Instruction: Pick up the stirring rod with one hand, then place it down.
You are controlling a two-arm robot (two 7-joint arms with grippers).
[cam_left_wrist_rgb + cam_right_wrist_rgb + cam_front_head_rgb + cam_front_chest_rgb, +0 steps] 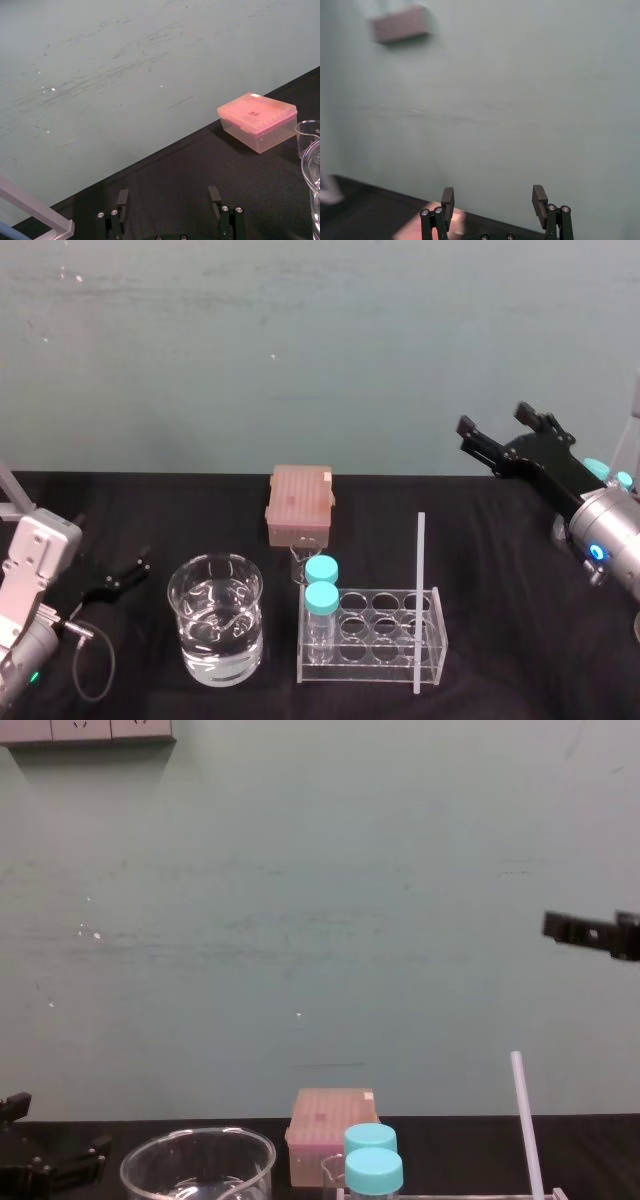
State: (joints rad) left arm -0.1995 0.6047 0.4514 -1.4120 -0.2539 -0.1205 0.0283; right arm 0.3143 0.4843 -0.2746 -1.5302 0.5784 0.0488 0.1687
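The stirring rod [420, 600] is a thin whitish rod standing upright in the right end of a clear tube rack [372, 638]; its top half also rises in the chest view [525, 1120]. My right gripper [493, 420] hangs open in the air, above and to the right of the rod, well clear of it. In the right wrist view its fingers [447, 196] stand wide apart with nothing between them. My left gripper [118, 575] rests low at the table's left, open [168, 196] and empty.
Two blue-capped tubes [321, 585] stand in the rack's left end. A glass beaker of water [215, 620] sits left of the rack, with a pink lidded box [300, 503] behind them. Black cloth covers the table, and a green wall stands behind it.
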